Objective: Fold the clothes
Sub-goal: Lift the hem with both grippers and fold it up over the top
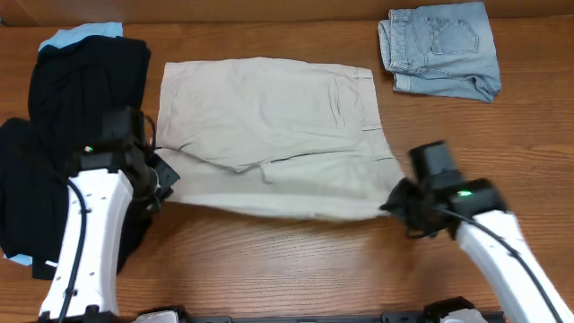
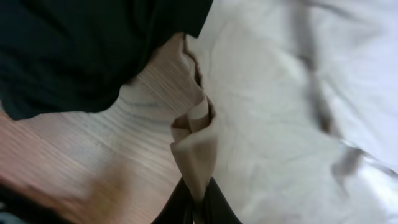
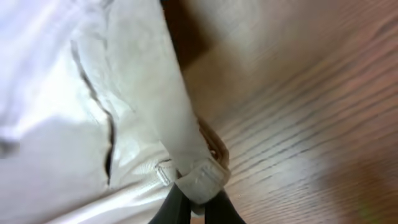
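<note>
The pale beige shorts (image 1: 269, 126) lie spread across the middle of the wooden table, with their near edge lifted. My left gripper (image 1: 161, 175) is shut on the shorts' near left corner; the wrist view shows the cloth (image 2: 196, 155) pinched between the fingers (image 2: 198, 208). My right gripper (image 1: 395, 202) is shut on the near right corner, where the waistband with a belt loop (image 3: 199, 177) sits between the fingers (image 3: 198, 208). A slit pocket shows in the right wrist view (image 3: 106, 124).
A heap of black garments (image 1: 72, 99) lies at the left, over a light-blue piece (image 1: 81, 34). Folded light-blue denim shorts (image 1: 441, 47) sit at the back right. Bare table wood (image 1: 287, 260) runs along the front.
</note>
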`<act>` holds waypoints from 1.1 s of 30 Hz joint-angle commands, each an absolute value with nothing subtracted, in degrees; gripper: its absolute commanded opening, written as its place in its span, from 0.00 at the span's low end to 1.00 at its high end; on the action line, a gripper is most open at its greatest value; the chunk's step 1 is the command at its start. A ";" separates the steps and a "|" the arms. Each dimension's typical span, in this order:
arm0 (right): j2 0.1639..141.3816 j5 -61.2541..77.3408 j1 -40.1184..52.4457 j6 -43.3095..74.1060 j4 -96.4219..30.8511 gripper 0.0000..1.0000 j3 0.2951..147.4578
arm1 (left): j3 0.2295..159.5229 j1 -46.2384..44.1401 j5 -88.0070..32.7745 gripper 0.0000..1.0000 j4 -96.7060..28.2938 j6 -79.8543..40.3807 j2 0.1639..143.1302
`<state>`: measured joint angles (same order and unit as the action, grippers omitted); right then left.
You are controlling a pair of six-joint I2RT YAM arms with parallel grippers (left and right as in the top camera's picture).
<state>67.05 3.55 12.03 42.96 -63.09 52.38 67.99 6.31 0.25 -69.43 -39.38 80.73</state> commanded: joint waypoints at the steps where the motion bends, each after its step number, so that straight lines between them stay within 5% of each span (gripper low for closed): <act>1: 62.50 -1.41 6.76 35.73 -69.08 0.04 60.60 | 74.94 6.74 5.13 0.04 -73.56 -35.70 80.77; 19: 53.56 2.66 5.39 34.48 -89.06 0.04 69.41 | 89.21 6.68 9.41 0.04 -94.63 -34.24 78.89; 33: 66.65 -0.58 5.39 33.47 -74.74 0.04 67.83 | 77.58 6.66 8.95 0.04 -71.22 -36.64 80.62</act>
<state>62.74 9.15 6.79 34.48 -76.42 67.81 81.49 5.61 0.60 -75.90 -35.81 80.05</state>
